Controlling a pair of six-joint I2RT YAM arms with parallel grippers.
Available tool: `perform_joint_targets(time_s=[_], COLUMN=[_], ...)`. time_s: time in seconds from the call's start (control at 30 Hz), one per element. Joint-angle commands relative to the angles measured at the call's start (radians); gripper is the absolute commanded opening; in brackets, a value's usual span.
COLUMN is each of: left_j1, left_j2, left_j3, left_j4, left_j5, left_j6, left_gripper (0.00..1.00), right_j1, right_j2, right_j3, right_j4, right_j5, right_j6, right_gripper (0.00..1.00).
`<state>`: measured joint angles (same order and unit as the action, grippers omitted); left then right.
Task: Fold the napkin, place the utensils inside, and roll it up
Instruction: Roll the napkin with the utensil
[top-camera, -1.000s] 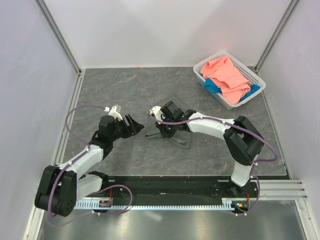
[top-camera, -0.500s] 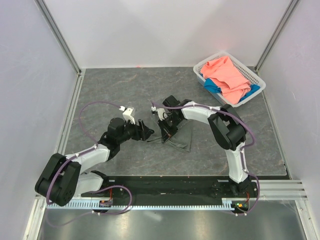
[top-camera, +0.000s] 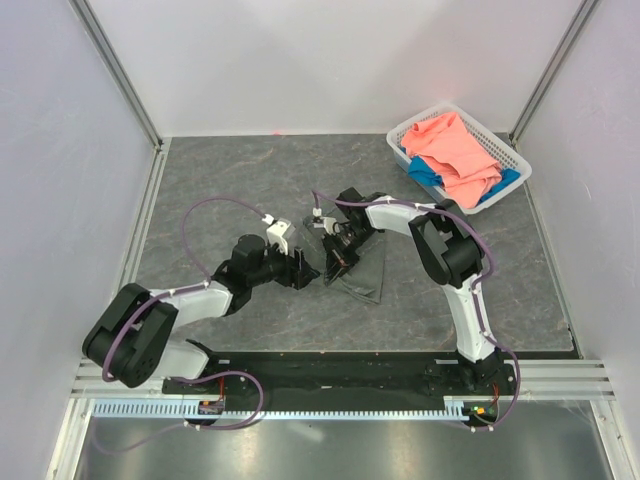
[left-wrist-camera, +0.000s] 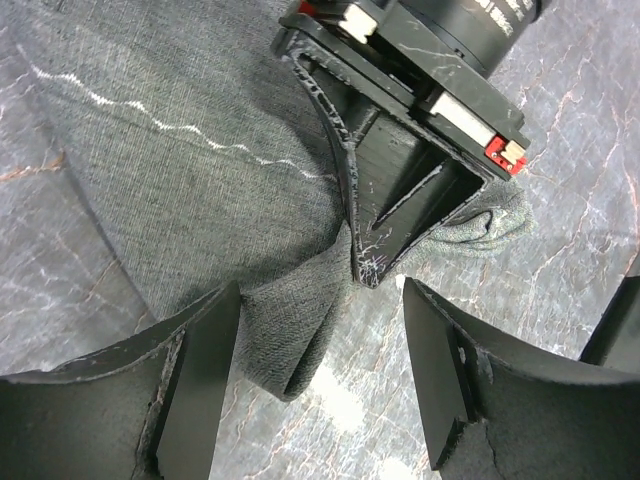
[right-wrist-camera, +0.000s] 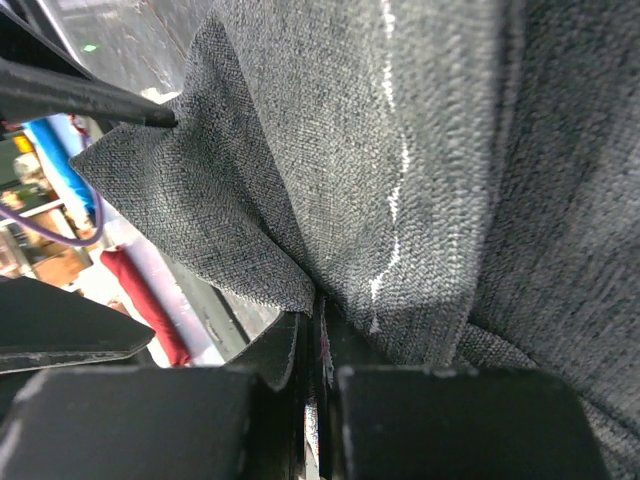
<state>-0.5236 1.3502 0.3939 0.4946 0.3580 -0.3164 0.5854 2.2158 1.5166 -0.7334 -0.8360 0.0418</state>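
Note:
The dark grey napkin (top-camera: 364, 270) lies folded and bunched at mid table. My right gripper (top-camera: 335, 256) is shut on its left edge; the cloth (right-wrist-camera: 400, 150) fills the right wrist view and runs into the closed jaws (right-wrist-camera: 318, 330). My left gripper (top-camera: 306, 268) is open, just left of the napkin. In the left wrist view a hanging fold of napkin (left-wrist-camera: 290, 330) sits between my open jaws (left-wrist-camera: 320, 390), close to the left finger. The right gripper's black fingers (left-wrist-camera: 400, 190) pinch the cloth just beyond. The fork and chopsticks are out of view.
A white basket (top-camera: 405, 130) with a salmon-pink cloth (top-camera: 455, 150) and a blue cloth (top-camera: 425, 172) stands at the back right. Enclosure walls bound the table on three sides. A metal rail (top-camera: 330, 405) runs along the near edge.
My left gripper has moved right, up to the napkin's left edge. The right arm has folded inward, still holding the cloth, and the napkin has bunched up.

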Motion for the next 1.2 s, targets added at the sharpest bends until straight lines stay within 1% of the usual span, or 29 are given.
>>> perform_joint_targets(time_s=[0.0,0.23,0.4,0.7,0.8,0.83,0.9,0.93,1.0,1.03,1.07,1.1,1.17], left_j1=[-0.016,-0.041,-0.056,-0.084,-0.085,-0.085,-0.085,-0.085,-0.085,-0.085,-0.085,-0.085,-0.085], left_j2=[0.024,0.036,0.058,0.105,0.125,0.139,0.158,0.165,0.188,0.196,0.204,0.208,0.216], left_j3=[0.048,0.079,0.091,0.138,0.158,0.163,0.183,0.192,0.21,0.215,0.223,0.226,0.235], left_j4=[0.006,-0.082,-0.093,-0.177,-0.214,-0.22,-0.246,-0.273,-0.295,-0.309,-0.314,-0.321,-0.338], left_j5=[-0.007,-0.097,-0.136,-0.205,-0.221,-0.225,-0.241,-0.246,-0.263,-0.266,-0.269,-0.28,-0.286], left_j6=[0.066,0.085,0.099,0.109,0.114,0.114,0.112,0.109,0.103,0.103,0.096,0.094,0.089], left_gripper=[0.72,0.72,0.71,0.65,0.6,0.55,0.48,0.4,0.33,0.27,0.23,0.16,0.09], right_j1=[-0.027,-0.055,-0.059,-0.071,-0.075,-0.076,-0.076,-0.078,-0.078,-0.081,-0.082,-0.085,-0.088], right_j2=[0.048,0.073,0.088,0.113,0.114,0.113,0.108,0.098,0.087,0.073,0.064,0.055,0.016], right_j3=[0.042,0.05,0.06,0.079,0.082,0.082,0.083,0.08,0.079,0.077,0.073,0.068,0.05], right_j4=[-0.02,-0.021,-0.021,-0.018,-0.02,-0.018,-0.02,-0.017,-0.018,-0.014,-0.006,0.009,0.023], right_j5=[-0.035,-0.08,-0.094,-0.126,-0.129,-0.132,-0.138,-0.138,-0.135,-0.13,-0.12,-0.118,-0.104], right_j6=[-0.014,-0.019,-0.017,-0.011,-0.011,-0.01,-0.01,-0.007,-0.005,0.007,0.023,0.03,0.053], right_gripper=[0.0,0.0,0.0,0.0,0.0,0.0,0.0,0.0,0.0,0.03,0.03,0.04,0.14])
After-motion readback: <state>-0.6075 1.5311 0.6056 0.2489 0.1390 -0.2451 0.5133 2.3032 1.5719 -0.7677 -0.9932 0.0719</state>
